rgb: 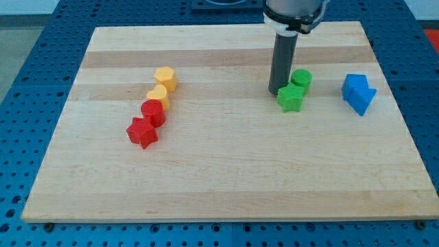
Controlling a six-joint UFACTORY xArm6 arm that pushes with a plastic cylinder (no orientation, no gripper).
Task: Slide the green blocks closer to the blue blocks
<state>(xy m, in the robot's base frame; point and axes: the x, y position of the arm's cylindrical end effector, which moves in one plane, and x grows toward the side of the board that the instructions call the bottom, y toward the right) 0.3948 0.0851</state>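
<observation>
A green star block (291, 99) and a green round block (301, 79) sit touching each other at the view's right of centre. Two blue blocks lie further right, touching: a blue cube-like block (354, 85) and a blue triangular block (363, 99). A gap of bare wood separates green from blue. My tip (275, 91) is on the board right against the left side of the green star block, just left of and below the green round block.
On the view's left, a diagonal chain of touching blocks: yellow hexagon (165, 77), yellow heart (158, 97), red round block (153, 112), red star (142, 132). The wooden board (219, 185) lies on a blue perforated table.
</observation>
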